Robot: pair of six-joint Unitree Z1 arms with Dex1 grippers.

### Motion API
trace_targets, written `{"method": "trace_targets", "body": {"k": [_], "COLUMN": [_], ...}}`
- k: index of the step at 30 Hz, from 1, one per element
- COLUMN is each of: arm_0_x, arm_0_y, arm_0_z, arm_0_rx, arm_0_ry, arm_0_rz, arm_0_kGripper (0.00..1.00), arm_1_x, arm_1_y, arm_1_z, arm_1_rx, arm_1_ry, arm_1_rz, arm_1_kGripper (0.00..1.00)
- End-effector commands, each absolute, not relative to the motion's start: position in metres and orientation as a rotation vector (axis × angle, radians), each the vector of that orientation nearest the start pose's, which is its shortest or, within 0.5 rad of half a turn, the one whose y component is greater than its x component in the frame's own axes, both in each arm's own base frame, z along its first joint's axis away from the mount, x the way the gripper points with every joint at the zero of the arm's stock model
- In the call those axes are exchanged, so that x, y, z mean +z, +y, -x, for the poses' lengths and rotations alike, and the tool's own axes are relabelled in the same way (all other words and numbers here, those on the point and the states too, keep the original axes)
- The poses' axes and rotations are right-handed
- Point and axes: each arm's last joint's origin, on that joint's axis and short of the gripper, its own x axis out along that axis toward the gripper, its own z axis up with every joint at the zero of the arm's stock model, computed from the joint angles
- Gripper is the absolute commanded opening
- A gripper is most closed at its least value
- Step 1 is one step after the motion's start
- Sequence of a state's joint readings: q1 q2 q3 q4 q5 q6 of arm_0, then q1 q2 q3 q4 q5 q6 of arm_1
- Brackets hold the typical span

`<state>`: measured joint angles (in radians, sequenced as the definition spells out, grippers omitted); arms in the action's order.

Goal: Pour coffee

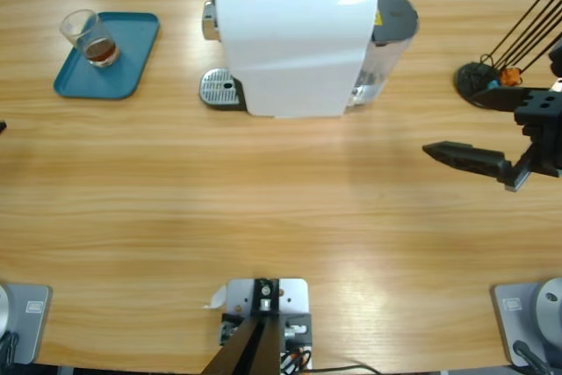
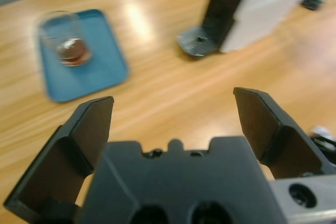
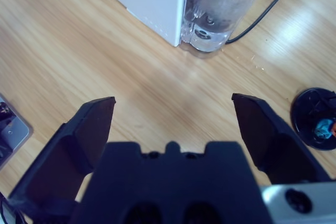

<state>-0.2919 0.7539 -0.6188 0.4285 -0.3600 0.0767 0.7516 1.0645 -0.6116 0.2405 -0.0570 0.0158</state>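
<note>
Coffee [image 1: 102,48] sits in a glass [image 1: 90,37] on the tray [image 1: 132,46]; both grippers' jaws gape wide, empty.

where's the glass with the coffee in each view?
High view: glass upper left, standing on the teal tray.
Left wrist view: glass upper left, on the same tray.
Right wrist view: not in it.
Shared landmark: white coffee machine, in all three.

Bright, even overhead light. Glare streaks the counter [image 2: 137,17] in the left wrist view, where tray [image 2: 105,69] and glass [image 2: 64,43] blur. Soft shadow below the machine [image 1: 294,41].
</note>
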Motion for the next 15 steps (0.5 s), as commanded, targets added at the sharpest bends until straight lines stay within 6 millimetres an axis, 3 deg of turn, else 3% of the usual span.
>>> {"method": "trace_targets", "body": {"k": [1, 6, 8, 10, 15], "arm_0_x": [0.306, 0.306, 0.306, 0.306, 0.305], "arm_0_y": [-0.043, -0.043, -0.043, -0.042, -0.042], "arm_0_z": [-0.046, -0.045, -0.044, -0.041, -0.041], "arm_0_rx": [-0.842, -0.856, -0.876, -0.880, -0.891], "arm_0_ry": [0.606, 0.598, 0.593, 0.581, 0.573], "arm_0_rz": [0.010, 0.008, 0.006, 0.003, -0.011], "arm_0_kGripper": [1.000, 1.000, 1.000, 1.000, 1.000], "arm_1_x": [0.288, 0.290, 0.301, 0.318, 0.325], "arm_1_y": [0.088, 0.083, 0.081, 0.073, 0.052], "arm_1_z": [-0.097, -0.095, -0.093, -0.086, -0.067], "arm_1_rx": [0.643, 0.593, 0.584, 0.568, 0.544], "arm_1_ry": [0.681, 0.671, 0.679, 0.714, 0.641], "arm_1_rz": [0.274, 0.264, 0.268, 0.290, 0.251], "arm_1_kGripper": [1.000, 1.000, 1.000, 1.000, 1.000]}}
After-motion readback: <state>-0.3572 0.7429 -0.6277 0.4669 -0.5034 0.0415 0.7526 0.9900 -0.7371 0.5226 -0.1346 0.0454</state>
